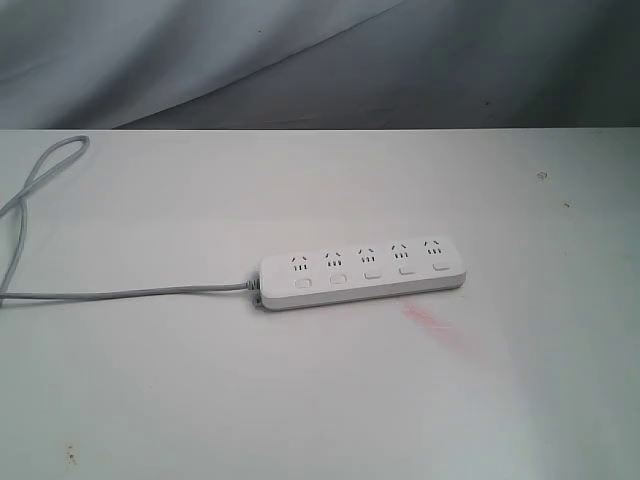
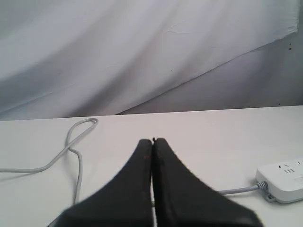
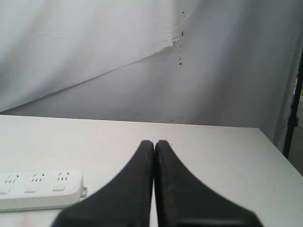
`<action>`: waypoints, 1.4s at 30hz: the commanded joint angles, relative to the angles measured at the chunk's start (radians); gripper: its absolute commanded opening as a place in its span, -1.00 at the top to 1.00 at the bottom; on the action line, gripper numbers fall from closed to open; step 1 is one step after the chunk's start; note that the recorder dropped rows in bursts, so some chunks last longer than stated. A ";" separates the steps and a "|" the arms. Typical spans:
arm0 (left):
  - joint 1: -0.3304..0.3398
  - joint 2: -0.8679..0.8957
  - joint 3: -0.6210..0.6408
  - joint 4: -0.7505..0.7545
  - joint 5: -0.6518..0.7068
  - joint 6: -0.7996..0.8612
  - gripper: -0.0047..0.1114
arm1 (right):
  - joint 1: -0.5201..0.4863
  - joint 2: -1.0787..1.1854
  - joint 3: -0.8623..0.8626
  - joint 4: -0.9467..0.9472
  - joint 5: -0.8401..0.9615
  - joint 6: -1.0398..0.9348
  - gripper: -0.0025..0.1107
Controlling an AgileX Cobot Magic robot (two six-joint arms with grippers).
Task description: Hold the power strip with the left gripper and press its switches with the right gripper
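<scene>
Power strip [image 1: 362, 268] on table [image 1: 200, 400], cord [image 1: 120, 294] trailing off, pink smear [image 1: 428, 320] beside, left end effector [image 2: 152, 140] and right end effector [image 3: 154, 142] clenched empty

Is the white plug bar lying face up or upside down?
Face up. The power strip lies flat on the table, and its sockets and switches show on top.

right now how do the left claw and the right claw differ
The left claw faces the power strip's cord end, the grey cord looping ahead of it; the right claw faces the cordless end. The left claw's camera catches only the strip's corner; the right claw's shows three sockets. Both are black, shut, empty and off the strip.
</scene>
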 commanded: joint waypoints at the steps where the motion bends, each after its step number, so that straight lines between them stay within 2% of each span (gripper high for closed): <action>1: -0.004 -0.005 0.005 0.003 -0.011 -0.004 0.92 | 0.002 -0.004 0.004 0.003 -0.005 -0.002 0.96; 6: -0.004 -0.005 0.005 -0.009 -0.014 -0.011 0.92 | 0.002 -0.004 0.004 0.003 -0.013 -0.002 0.96; 10: -0.004 -0.005 0.005 -0.300 -0.112 -0.037 0.92 | 0.002 -0.004 0.004 0.124 -0.182 0.075 0.96; 15: -0.004 0.021 -0.047 -0.470 -0.014 -0.035 0.92 | 0.002 -0.004 -0.012 0.239 -0.165 0.126 0.96; 23: -0.004 0.357 -0.292 -0.482 0.081 -0.024 0.92 | 0.002 -0.001 -0.199 0.265 0.047 0.126 0.96; 28: -0.004 0.612 -0.524 -0.505 0.246 0.063 0.92 | 0.008 0.163 -0.344 0.317 0.170 0.114 0.96; 30: -0.004 0.701 -0.612 -0.531 0.322 0.133 0.92 | 0.038 0.256 -0.409 0.317 0.205 0.103 0.96; 33: -0.004 0.803 -0.709 -0.580 0.367 0.236 0.92 | 0.102 0.394 -0.518 0.317 0.274 0.036 0.96; 36: -0.004 0.897 -0.770 -0.632 0.373 0.277 0.92 | 0.163 0.532 -0.622 0.317 0.389 -0.075 0.96; 42: -0.004 1.047 -0.849 -0.746 0.472 0.433 0.92 | 0.257 0.725 -0.756 0.307 0.427 -0.124 0.96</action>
